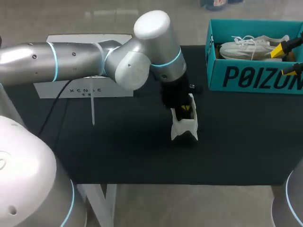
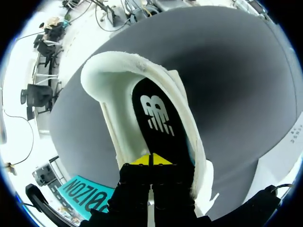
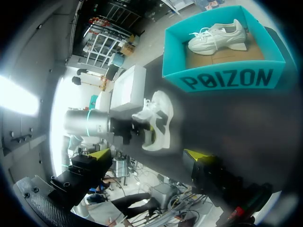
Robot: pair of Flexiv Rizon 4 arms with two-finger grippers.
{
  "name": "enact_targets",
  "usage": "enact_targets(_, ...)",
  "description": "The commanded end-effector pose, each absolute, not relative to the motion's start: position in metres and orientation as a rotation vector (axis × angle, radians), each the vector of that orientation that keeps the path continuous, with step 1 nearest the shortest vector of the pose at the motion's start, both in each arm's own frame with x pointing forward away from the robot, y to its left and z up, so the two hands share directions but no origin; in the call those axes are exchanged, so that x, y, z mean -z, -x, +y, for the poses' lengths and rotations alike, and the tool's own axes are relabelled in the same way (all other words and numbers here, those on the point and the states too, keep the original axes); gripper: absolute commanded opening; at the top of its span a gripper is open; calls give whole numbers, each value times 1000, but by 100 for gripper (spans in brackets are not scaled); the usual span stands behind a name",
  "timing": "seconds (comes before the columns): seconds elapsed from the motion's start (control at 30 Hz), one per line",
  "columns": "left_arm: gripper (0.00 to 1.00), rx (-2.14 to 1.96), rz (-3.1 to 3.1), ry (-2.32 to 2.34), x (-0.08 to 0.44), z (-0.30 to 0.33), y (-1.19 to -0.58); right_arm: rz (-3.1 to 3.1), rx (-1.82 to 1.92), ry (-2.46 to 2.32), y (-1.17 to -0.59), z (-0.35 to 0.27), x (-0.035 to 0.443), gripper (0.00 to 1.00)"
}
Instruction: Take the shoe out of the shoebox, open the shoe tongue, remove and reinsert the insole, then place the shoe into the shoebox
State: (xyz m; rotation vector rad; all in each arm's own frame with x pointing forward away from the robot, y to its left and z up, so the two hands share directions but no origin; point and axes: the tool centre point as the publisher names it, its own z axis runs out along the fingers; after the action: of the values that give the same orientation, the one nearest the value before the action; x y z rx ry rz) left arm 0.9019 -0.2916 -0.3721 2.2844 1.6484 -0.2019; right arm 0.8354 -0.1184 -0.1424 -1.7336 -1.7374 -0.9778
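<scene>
The white lace-up sneaker [image 1: 184, 127] is on the black table [image 1: 118, 146] near its middle, its opening facing the left wrist camera, so the black foam insole [image 2: 158, 118] shows inside. The left gripper [image 2: 151, 161] reaches into that opening at the tongue end. Its 2 yellow tips are pressed together on the insole, but I cannot tell whether they pinch its edge.

Well apart, at the table's far right corner, stands the teal cardboard shoebox [image 1: 246, 78] with a second white sneaker [image 1: 248, 47] lying in it. The right gripper [image 3: 147, 153] hangs by the box's right side, fingers spread wide with nothing between them. A white flat box [image 1: 71, 90] lies at the far left, under the left arm.
</scene>
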Motion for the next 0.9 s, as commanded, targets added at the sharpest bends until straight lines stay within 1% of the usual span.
enact_targets(0.03,8,163,1676,-2292,362,-293,-907,-1738,976,1737,-835,-118,143,100)
enact_targets(0.07,30,151,1678,-2295,361,-293,-908,-1738,976,1737,-835,-118,143,100)
enact_targets(0.13,33,158,1702,-2292,360,-291,-909,-1738,976,1737,-835,-118,143,100)
enact_targets(0.2,43,149,1722,-2295,359,-289,-908,-1738,976,1737,-835,-118,143,100)
enact_targets(0.23,71,142,1743,-2298,359,-287,-907,-1738,976,1737,-835,-118,143,100)
enact_targets(0.3,100,135,1778,-2305,358,-285,-904,-1738,976,1737,-835,-118,143,100)
enact_targets(0.63,100,65,2040,-2297,341,-278,-895,-1738,976,1737,-835,-118,143,100)
enact_targets(0.9,100,-44,2107,-2292,346,-272,-903,-1738,976,1737,-835,-118,143,100)
